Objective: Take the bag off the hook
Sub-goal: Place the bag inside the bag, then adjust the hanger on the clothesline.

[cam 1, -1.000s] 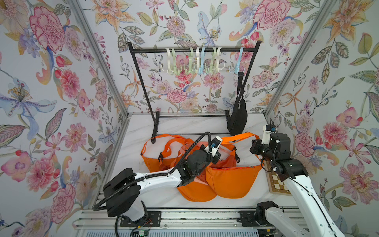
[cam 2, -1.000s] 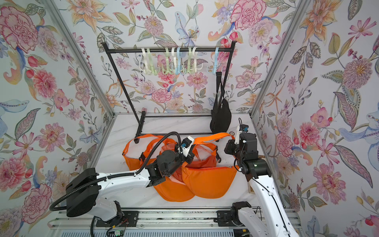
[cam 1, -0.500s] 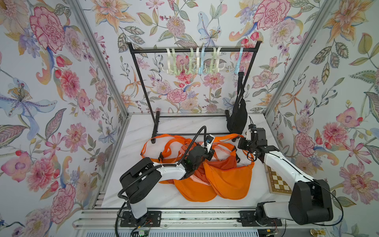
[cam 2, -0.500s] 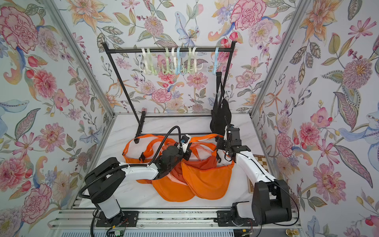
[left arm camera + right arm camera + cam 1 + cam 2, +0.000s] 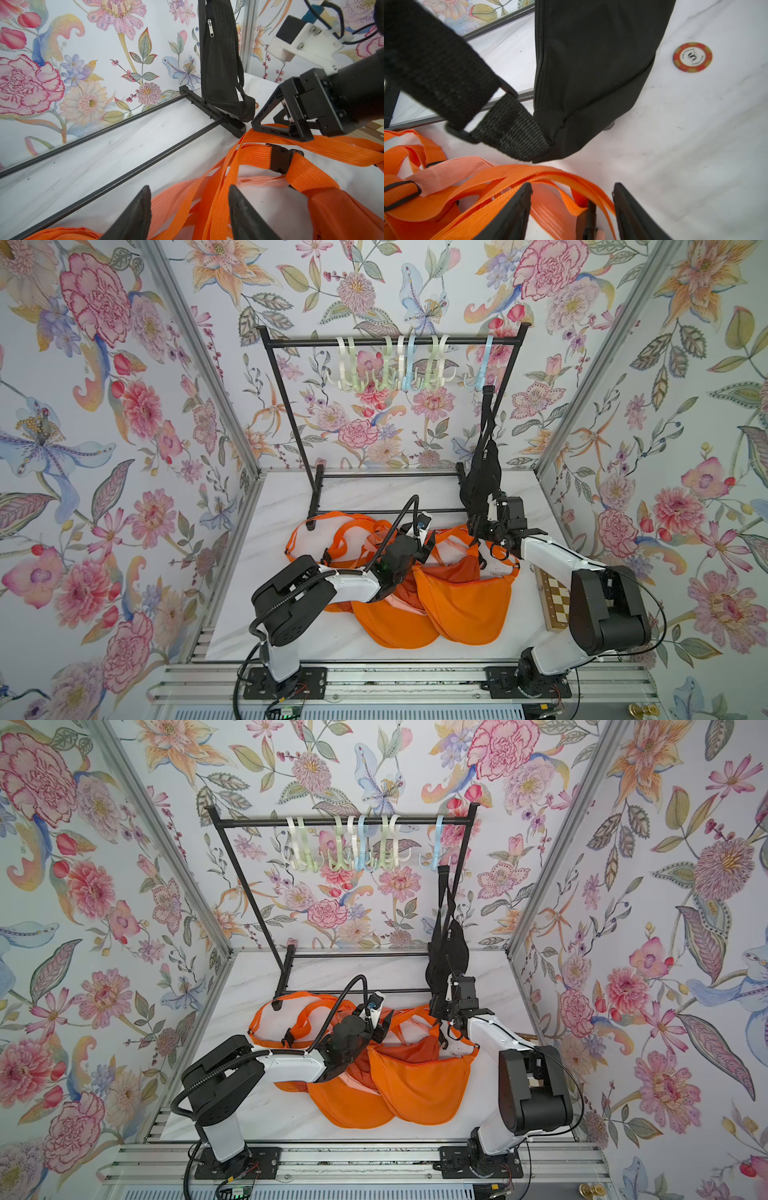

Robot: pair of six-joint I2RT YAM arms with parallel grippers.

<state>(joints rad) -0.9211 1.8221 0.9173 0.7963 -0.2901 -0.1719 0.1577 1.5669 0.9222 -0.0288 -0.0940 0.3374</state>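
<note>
A black bag (image 5: 482, 477) (image 5: 449, 952) hangs by its strap from a pale blue hook (image 5: 488, 360) (image 5: 438, 840) at the right end of the rack. It also shows in the left wrist view (image 5: 220, 68) and close up in the right wrist view (image 5: 591, 62). My right gripper (image 5: 478, 539) (image 5: 572, 184) is open just below the black bag's bottom corner, with loose orange straps (image 5: 560, 187) lying between its jaws. My left gripper (image 5: 426, 547) (image 5: 188, 187) is open too, low over orange straps (image 5: 207, 197).
Several orange bags (image 5: 457, 605) (image 5: 415, 1085) lie heaped on the white marble table between the arms. The black rack (image 5: 291, 406) carries several empty hooks (image 5: 386, 364). A small chessboard (image 5: 555, 605) lies at the right edge. A red poker chip (image 5: 692, 57) sits beside the black bag.
Both grippers have gone from shut to open, and the orange bag they held has settled on the table. Both arms have reached farther back, the right one up to the black bag.
</note>
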